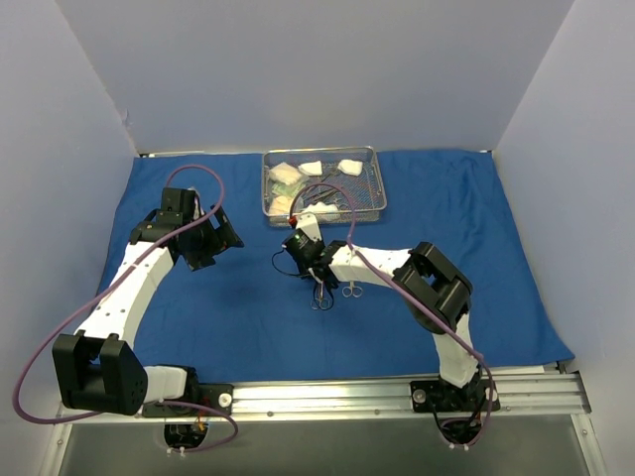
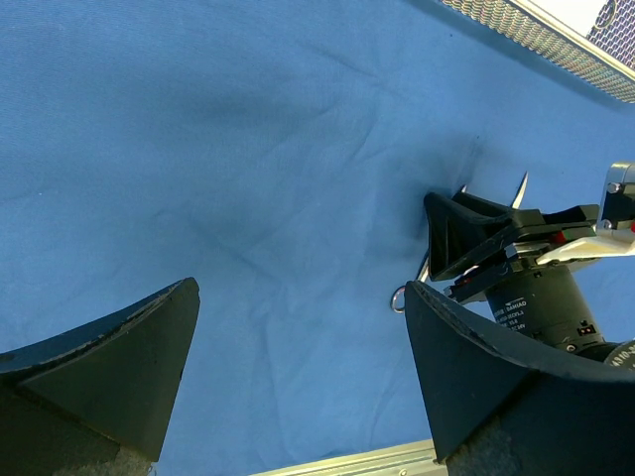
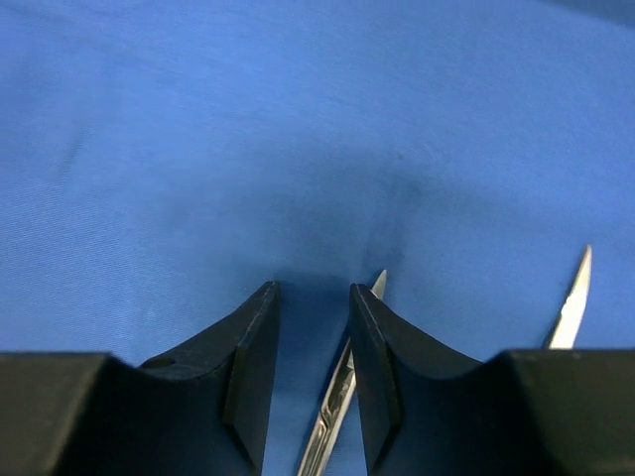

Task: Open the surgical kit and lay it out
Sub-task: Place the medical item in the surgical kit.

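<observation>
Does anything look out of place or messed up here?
Only slightly: the blue cloth puckers under the right gripper, where a steel instrument lies slanted between its parted jaws. Nothing looks spilled or damaged.

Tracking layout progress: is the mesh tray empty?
No, in the top view several white gauze pads lie inside the mesh tray.

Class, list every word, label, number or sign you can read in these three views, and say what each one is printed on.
White print on the right arm's black wrist housing: too small and blurred to read.
Blue cloth, wire-mesh tray, scissors: no writing visible.
No other text shows in any view, so nothing can be quoted.
</observation>
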`<action>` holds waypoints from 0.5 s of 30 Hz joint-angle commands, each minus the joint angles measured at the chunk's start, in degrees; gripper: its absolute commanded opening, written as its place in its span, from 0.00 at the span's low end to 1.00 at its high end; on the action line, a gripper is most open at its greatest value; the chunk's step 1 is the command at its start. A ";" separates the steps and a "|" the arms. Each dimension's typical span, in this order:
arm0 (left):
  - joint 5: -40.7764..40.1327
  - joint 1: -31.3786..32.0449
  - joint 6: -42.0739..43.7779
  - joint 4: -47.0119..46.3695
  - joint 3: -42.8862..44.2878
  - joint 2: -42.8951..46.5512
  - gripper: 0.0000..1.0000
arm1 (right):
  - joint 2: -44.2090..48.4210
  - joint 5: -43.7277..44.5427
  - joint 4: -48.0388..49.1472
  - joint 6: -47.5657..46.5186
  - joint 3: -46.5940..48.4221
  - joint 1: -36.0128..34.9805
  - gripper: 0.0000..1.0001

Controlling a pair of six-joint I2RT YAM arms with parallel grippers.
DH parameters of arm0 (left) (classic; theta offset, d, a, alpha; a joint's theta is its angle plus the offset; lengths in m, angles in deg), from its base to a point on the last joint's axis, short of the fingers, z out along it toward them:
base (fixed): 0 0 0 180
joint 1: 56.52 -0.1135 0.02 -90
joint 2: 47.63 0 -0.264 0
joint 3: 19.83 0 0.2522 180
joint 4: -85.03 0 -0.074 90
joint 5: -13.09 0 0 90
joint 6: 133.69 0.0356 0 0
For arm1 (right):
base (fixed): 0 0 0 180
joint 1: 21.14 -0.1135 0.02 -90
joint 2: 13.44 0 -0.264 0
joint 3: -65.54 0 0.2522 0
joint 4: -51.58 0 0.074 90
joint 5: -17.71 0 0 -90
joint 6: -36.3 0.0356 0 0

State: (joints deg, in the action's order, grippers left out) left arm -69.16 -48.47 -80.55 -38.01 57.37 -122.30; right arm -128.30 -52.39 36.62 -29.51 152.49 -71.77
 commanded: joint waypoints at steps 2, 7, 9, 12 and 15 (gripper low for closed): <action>-0.54 -0.32 -0.23 -1.98 0.72 0.06 0.94 | 5.69 -3.28 2.86 -3.88 1.08 0.88 0.31; -1.59 -0.23 -0.23 -1.02 1.69 -0.21 0.94 | 9.48 -7.33 4.44 -4.92 -0.85 3.87 0.32; -1.86 -0.32 -0.05 -0.92 2.13 -0.12 0.94 | 12.64 -7.95 4.18 -8.87 -3.39 3.26 0.34; -1.95 -0.32 0.04 -0.66 2.48 -0.12 0.94 | 15.54 -9.43 3.83 -11.08 -8.82 1.59 0.36; -2.12 -0.32 0.39 -0.31 2.22 0.40 0.94 | 19.06 -11.19 4.71 -13.63 -13.15 -2.18 0.36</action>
State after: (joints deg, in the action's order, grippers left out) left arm -70.45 -48.47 -80.55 -37.83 57.39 -122.54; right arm -112.66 -60.43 41.59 -38.58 143.14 -69.83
